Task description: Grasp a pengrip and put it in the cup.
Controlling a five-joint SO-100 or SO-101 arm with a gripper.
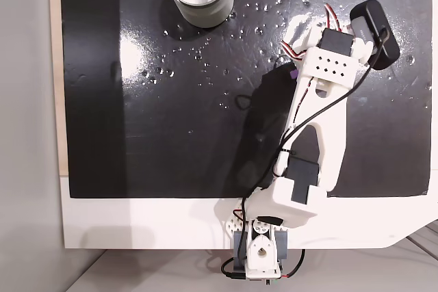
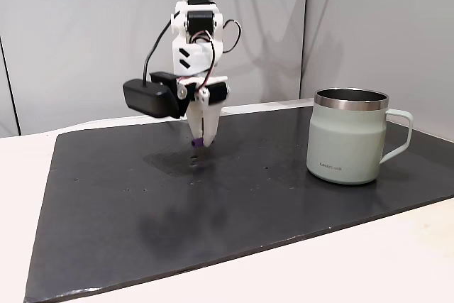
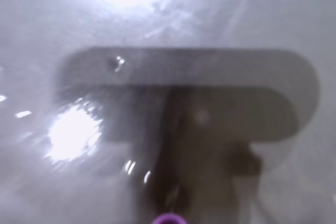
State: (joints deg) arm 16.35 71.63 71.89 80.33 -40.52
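The gripper (image 2: 201, 140) is closed on the purple pengrip (image 2: 201, 142), held clear above the black mat (image 2: 106, 196). The cup (image 2: 345, 136) stands well apart, just left of the mat's middle at the far edge of the top-down fixed view.

White printed arm (image 1: 321, 135) with black servos; black and red cables run along it; a black camera (image 2: 149, 97) mounts beside the pincer (image 2: 200, 140).

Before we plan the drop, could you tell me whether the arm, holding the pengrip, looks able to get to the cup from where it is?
Probably yes. The gripper holds the pengrip just above the mat, and the stretch of mat across to the cup is bare apart from water droplets.
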